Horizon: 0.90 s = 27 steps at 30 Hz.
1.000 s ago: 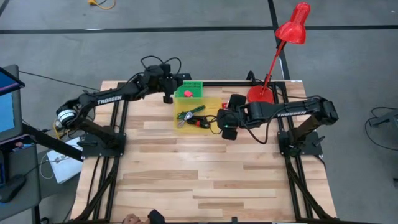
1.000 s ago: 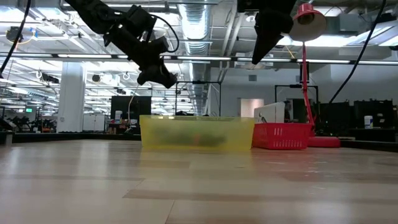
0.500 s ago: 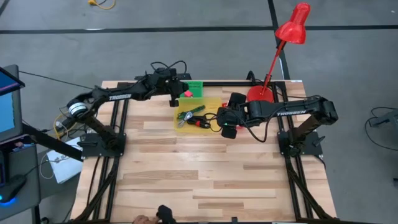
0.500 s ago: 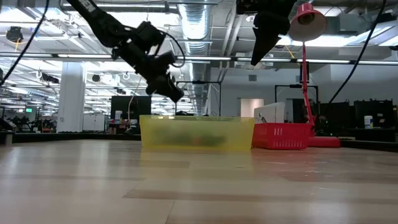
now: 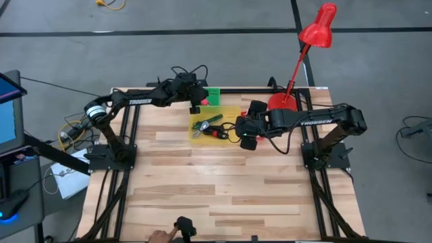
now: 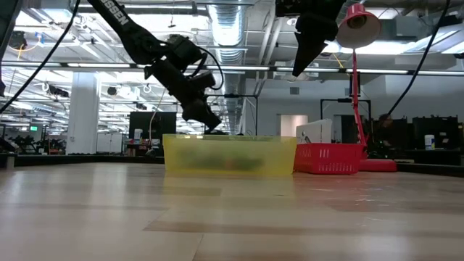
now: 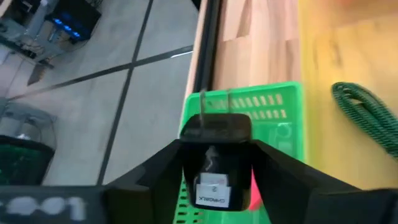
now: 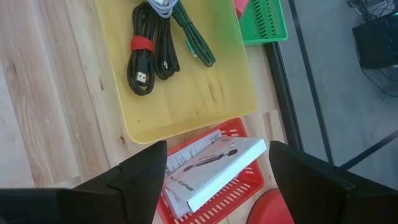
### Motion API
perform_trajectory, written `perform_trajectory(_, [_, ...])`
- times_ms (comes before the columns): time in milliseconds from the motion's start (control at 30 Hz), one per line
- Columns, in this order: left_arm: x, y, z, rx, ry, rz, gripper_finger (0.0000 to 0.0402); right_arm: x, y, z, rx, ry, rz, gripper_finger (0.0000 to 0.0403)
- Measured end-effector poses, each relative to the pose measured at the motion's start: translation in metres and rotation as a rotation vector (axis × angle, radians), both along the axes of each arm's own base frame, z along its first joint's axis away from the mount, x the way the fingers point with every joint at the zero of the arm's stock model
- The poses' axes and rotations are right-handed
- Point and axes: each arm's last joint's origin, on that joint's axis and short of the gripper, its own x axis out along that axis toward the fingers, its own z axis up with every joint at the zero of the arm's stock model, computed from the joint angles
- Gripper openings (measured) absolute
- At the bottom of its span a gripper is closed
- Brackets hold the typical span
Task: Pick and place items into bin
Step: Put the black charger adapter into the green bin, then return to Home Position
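Note:
My left gripper (image 5: 198,101) hangs over the green basket (image 5: 213,96) at the table's far edge, shut on a black plug adapter (image 7: 214,134) with two metal prongs. In the low view my left gripper (image 6: 204,116) stands just above the yellow bin (image 6: 229,154). The yellow bin (image 5: 191,125) holds a coiled black cable with a red tie (image 8: 149,53) and a green braided cable (image 8: 193,37). My right gripper (image 5: 246,138) is open and empty, high by the bin's right side. A white box (image 8: 217,163) lies in the red basket (image 8: 230,190). My left gripper pinches the black adapter by its two opposite sides (image 7: 188,155) between its two fingers. The prongs (image 7: 214,102) stick out past the fingertips. The adapter is lifted clear, above the green basket (image 7: 249,106).
A red desk lamp (image 5: 317,34) stands at the far right, its base (image 5: 282,101) beside the red basket (image 6: 330,158). A pink piece (image 7: 254,193) lies in the green basket. A person's hand (image 5: 158,236) with a black object shows at the near edge.
My left gripper has gone toward the table's right edge and down, from left of the green basket to over it, close above the yellow bin's far left corner.

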Motion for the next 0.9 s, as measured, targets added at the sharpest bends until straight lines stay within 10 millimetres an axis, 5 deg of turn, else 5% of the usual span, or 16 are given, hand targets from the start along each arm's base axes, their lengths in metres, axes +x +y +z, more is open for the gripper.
perform_trajectory(167, [-0.001, 0.001, 0.000, 0.016, 0.011, 0.031, 0.0202, 0.000, 0.000, 0.000, 0.000, 0.000, 0.000, 0.0276])
perform_trajectory(533, [-0.001, -0.002, 0.003, -0.041, -0.030, 0.064, 0.0190, 0.000, 0.000, 0.000, 0.016, -0.021, -0.034, 0.0276])
perform_trajectory(700, [-0.010, -0.010, 0.025, -0.067, -0.074, 0.085, 0.0190, 0.000, 0.000, 0.000, 0.027, -0.037, -0.060, 0.0276])
perform_trajectory(900, [-0.032, -0.038, 0.079, -0.080, -0.212, 0.106, 0.0190, 0.003, 0.000, 0.001, 0.090, -0.147, -0.196, 0.0276])
